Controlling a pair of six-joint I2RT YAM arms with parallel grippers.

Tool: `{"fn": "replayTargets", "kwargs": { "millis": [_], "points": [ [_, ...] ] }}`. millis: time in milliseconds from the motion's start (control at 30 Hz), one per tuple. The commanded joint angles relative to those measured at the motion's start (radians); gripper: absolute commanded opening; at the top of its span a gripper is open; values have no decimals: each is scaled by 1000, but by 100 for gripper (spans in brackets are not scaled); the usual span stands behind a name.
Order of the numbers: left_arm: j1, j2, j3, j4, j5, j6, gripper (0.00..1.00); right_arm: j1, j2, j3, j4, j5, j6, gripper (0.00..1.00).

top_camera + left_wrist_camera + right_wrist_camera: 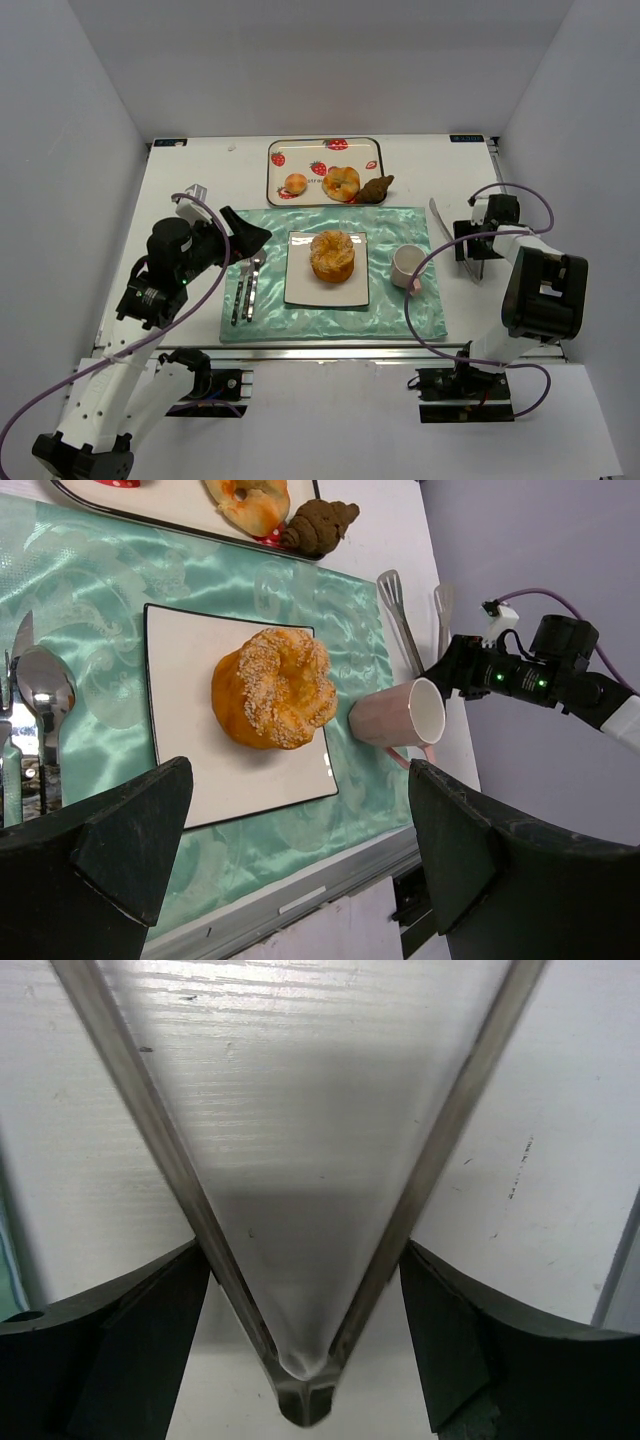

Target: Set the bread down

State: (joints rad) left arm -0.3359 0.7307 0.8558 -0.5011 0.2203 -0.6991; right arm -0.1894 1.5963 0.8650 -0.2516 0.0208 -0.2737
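A: Golden-yellow bread point(332, 255), where does it sit?
B: Upright on the white square plate point(300, 288), mid teal satin placemat point(395, 225). A pink mug point(406, 265) is at its 3 o'clock and a spoon point(42, 685) at 9.
A: Left jaws?
B: Wide apart, empty, above the placemat's 9 o'clock edge.
A: Right jaws?
B: Spread wide at 3 o'clock, straddling steel tongs point(300, 1395) lying on the worktop point(200, 170).

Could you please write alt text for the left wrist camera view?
A tall golden bread sits on a white square plate on a green placemat, framed by the open left gripper. A pink mug is beside the plate.
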Motion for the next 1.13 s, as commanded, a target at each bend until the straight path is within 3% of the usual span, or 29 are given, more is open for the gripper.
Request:
{"fn": "replayTargets", "kwargs": {
  "millis": [0,67,300,500,633,800,1100],
  "points": [
    [-3,-17,6,3,-10,12,98,2,-64,77,-55,-12,-16,82],
    [-3,-20,2,7,-9,12,98,1,-84,97,-87,-44,-15,87],
    [-3,-14,-1,21,-1,19,98,-1,-139,206,-211,-97,1,89],
    [-3,-17,-1,21,-1,23,98,-1,-217,327,-334,-295,-42,89],
    [-3,-10,2,22,-1,21,98,-2,-237,446,-423,-433,92,89],
    [-3,16,12,45,11,29,98,-2,-252,546,-477,-450,247,89],
    [-3,26,14,67,30,35,98,-2,-288,528,-467,-426,234,89]
  ]
}}
